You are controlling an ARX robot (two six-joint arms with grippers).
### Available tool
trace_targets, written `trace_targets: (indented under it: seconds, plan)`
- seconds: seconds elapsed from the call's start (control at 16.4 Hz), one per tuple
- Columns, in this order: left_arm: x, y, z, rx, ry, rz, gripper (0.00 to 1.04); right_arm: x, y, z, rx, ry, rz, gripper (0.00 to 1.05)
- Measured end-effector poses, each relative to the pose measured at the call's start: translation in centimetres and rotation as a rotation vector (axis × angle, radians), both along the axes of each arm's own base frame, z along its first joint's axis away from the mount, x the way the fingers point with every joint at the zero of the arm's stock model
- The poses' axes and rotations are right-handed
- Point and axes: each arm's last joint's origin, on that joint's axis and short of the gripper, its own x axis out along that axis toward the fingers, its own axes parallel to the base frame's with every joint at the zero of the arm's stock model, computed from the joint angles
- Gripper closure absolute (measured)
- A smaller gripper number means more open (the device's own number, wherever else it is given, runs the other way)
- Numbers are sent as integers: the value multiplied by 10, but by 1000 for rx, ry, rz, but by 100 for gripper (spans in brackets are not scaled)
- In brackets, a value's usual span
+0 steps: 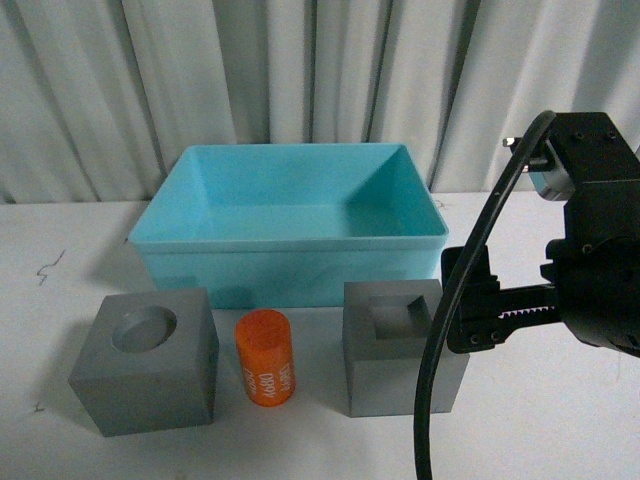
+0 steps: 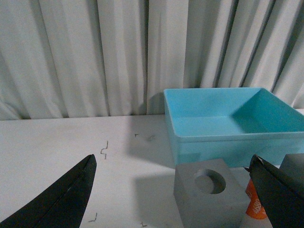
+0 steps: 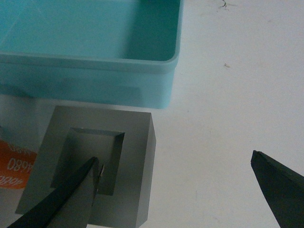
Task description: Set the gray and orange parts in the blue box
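Right pincer (image 3: pixel 175 159) spread wide, one finger over the recess of the matte gray square-recessed cube (image 3: pixel 135 152) beneath it, light turquoise-blue plastic box (image 3: pixel 95 61) just beyond; closing off-centre could shove or tip cube w/o gripping.

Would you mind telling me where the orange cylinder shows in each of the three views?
Front view: the orange cylinder stands between the round-recess cube and the square-recess cube, before the blue box.
Left wrist view: only a sliver shows, beside the round-recess cube.
Right wrist view: cut by the frame edge, beside the square-recess cube.
Shared landmark: the blue box.
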Motion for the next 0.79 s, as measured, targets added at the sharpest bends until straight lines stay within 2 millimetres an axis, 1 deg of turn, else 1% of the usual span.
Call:
trace_targets:
  seconds: [0.12, 0.79]
  plan:
    - [0, 0, 0, 0, 0, 0, 7, 6, 9, -8, -9, 21, 12, 6]
    - [0, 0, 0, 0, 0, 0, 7, 11, 21, -13, -3, 39, 28, 6]
